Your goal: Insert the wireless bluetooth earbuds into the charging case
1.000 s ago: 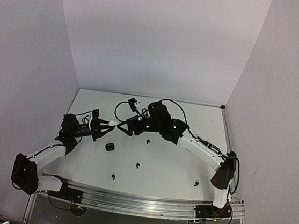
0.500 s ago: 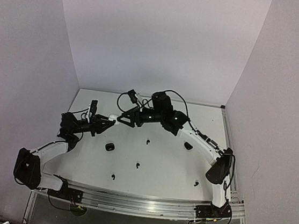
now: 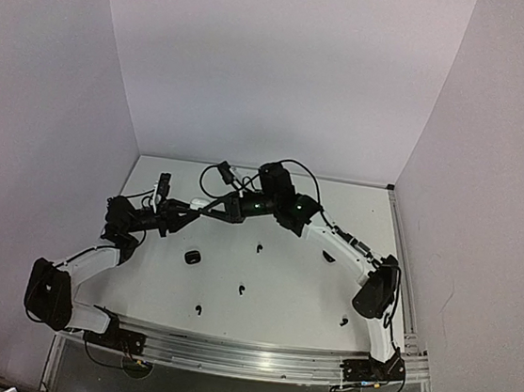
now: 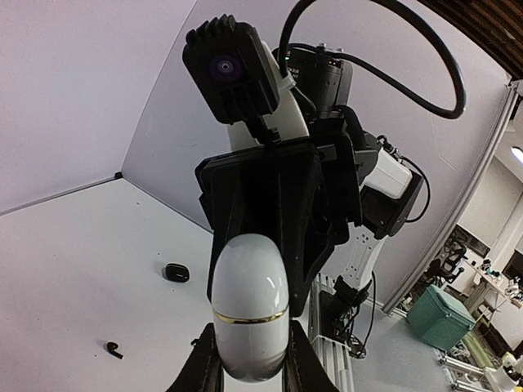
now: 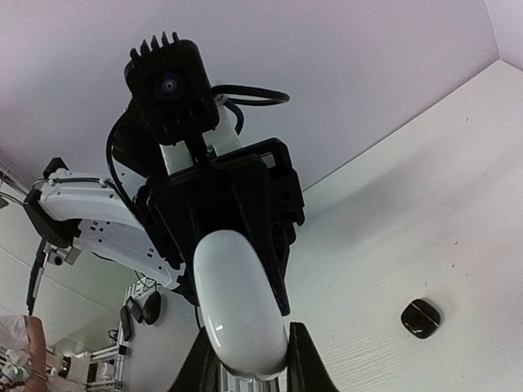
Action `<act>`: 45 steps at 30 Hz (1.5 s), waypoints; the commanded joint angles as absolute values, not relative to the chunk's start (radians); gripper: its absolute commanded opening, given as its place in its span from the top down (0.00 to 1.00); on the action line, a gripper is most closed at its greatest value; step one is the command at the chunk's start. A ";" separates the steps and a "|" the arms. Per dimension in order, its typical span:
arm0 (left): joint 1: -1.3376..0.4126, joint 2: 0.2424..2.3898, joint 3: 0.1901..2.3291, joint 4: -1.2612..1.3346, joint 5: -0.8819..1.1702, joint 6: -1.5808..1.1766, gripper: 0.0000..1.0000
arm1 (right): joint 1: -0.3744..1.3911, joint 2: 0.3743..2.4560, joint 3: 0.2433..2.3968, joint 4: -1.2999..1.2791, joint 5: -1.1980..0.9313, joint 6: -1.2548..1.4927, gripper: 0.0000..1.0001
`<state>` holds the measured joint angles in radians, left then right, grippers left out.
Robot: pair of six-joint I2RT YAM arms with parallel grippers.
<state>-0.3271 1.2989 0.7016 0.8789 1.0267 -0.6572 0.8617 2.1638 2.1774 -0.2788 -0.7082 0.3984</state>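
Note:
A white charging case (image 4: 249,314) with a gold seam band is held in the air between both grippers. My left gripper (image 4: 249,363) is shut on its near end in the left wrist view. My right gripper (image 5: 249,363) is shut on the same white case (image 5: 239,302) from the other side. In the top view the two grippers, left (image 3: 229,208) and right (image 3: 259,202), meet above the far middle of the table, and the case shows between them. Black earbuds (image 3: 259,248) (image 3: 241,290) (image 3: 198,309) lie loose on the table, one also showing in the left wrist view (image 4: 113,349). No white earbuds show.
A closed black case (image 3: 192,257) lies on the table left of centre and also shows in the right wrist view (image 4: 176,272) (image 5: 421,318). Another black earbud (image 3: 343,321) lies near the right arm. White walls enclose the table on three sides.

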 commanded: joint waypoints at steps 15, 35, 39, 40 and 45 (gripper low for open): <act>-0.320 1.283 0.729 0.801 1.012 -0.512 0.23 | 0.836 2.094 2.111 -0.215 -0.682 0.406 1.00; -0.240 1.244 0.736 0.391 0.888 -0.194 0.00 | 0.440 2.176 1.983 -0.794 -0.646 0.113 1.00; -0.241 1.273 0.757 0.343 0.891 -0.178 0.01 | 0.397 2.332 2.114 -0.913 -0.719 0.053 1.00; -0.240 1.279 0.761 0.332 0.889 -0.174 0.01 | 0.386 2.355 2.129 -0.917 -0.727 0.051 1.00; -0.240 1.312 0.783 0.303 0.883 -0.166 0.00 | 0.360 2.462 2.198 -0.922 -0.758 0.062 1.00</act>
<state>-0.2420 1.2881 0.7206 0.3414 0.8914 -0.1977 0.3759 2.4085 2.1216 -0.8381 -0.6878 0.1050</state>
